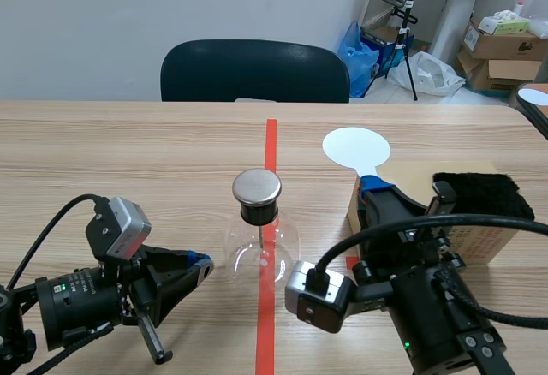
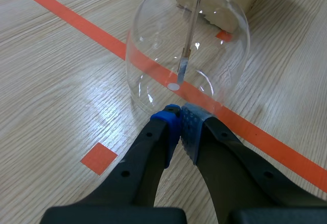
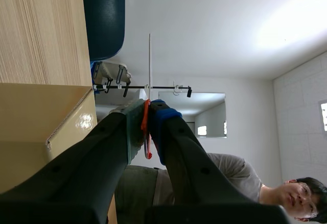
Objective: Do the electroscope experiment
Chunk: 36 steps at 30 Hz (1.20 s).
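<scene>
The electroscope is a clear glass flask with a round metal cap, standing on the red tape line at the table's middle. In the left wrist view the flask is just ahead of my left gripper, and a thin rod hangs inside it. My left gripper is shut on nothing, its tips close to the flask's base. My right gripper is shut on the orange handle of a white disc paddle. The paddle is seen edge-on in the right wrist view.
A cardboard box with a black furry cloth on top sits right of the flask, beside the right arm. A dark chair stands behind the table. A person appears in the right wrist view beyond the box.
</scene>
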Motion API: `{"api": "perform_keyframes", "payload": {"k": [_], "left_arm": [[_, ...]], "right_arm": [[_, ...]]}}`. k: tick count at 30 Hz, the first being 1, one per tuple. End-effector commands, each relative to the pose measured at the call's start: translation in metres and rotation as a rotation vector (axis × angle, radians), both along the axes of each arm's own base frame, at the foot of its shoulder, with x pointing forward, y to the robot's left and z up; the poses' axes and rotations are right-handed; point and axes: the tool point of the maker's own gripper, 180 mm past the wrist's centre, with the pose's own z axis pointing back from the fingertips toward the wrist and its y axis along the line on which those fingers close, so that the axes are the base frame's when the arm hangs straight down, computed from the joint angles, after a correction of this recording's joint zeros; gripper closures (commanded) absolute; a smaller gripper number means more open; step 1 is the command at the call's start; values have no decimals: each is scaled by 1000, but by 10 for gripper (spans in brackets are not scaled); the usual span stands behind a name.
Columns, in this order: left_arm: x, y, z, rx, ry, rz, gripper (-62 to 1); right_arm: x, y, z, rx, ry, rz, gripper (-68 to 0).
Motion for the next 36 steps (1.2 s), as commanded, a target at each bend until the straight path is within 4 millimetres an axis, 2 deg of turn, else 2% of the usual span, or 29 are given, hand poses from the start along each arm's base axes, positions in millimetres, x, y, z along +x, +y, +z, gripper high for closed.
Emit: {"api": "perform_keyframes", "payload": {"k": [1, 29, 36], "left_arm": [[3, -7, 11, -37, -24, -6, -32], [3, -7, 11, -37, -24, -6, -31], [3, -7, 11, -37, -24, -6, -31]], "right_arm": [[4, -2, 8, -1, -36, 2, -11], [4, -2, 8, -1, -36, 3, -11], [-1, 13, 8, -8, -35, 86, -10]]}}
